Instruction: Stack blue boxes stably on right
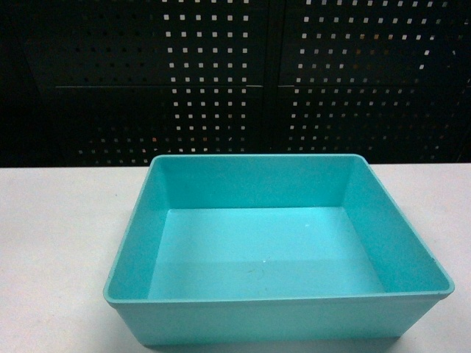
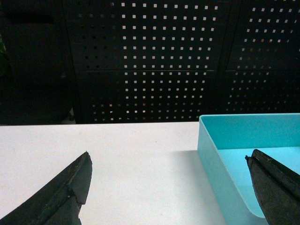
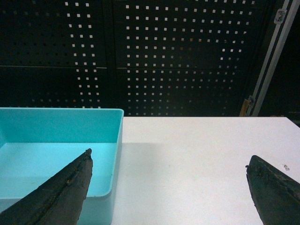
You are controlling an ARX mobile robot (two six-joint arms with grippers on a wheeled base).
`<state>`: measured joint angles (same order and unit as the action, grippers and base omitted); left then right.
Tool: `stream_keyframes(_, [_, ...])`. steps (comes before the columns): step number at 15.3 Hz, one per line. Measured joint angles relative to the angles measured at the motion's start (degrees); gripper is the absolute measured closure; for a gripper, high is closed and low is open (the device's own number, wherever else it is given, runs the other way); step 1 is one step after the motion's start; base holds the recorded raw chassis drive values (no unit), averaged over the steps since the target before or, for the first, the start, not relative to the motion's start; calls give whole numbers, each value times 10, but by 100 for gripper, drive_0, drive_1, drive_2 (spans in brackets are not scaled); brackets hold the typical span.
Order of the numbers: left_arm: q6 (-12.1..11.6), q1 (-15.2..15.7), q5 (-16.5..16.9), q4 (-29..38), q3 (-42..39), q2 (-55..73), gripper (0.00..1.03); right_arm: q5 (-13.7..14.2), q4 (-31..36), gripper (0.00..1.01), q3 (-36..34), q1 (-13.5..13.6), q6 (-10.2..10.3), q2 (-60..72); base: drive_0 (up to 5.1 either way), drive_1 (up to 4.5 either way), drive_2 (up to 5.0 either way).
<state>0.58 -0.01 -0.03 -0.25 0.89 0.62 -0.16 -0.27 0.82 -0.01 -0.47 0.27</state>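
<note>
No readable text, labels or numbers anywhere.

Black, seemingly rubbery claw fingers (image 2: 65,197) — tapered.

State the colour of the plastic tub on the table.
Light turquoise plastic tub, plain and unpatterned; the head view shows it best.

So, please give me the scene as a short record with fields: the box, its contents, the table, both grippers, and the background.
box: one turquoise tub, upright on the table, near the head camera
contents: nothing inside it
table: white top
left gripper: open, pointing forward, clear of the tub
right gripper: open, pointing forward, clear of the tub
second box: none visible
background: black perforated panel
</note>
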Motion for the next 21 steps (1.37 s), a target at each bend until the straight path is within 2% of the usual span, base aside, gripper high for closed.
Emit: stream_keyframes(21, [0,0,0,0,0,0,5,0,0,3,0,0,0,0,0,0,0])
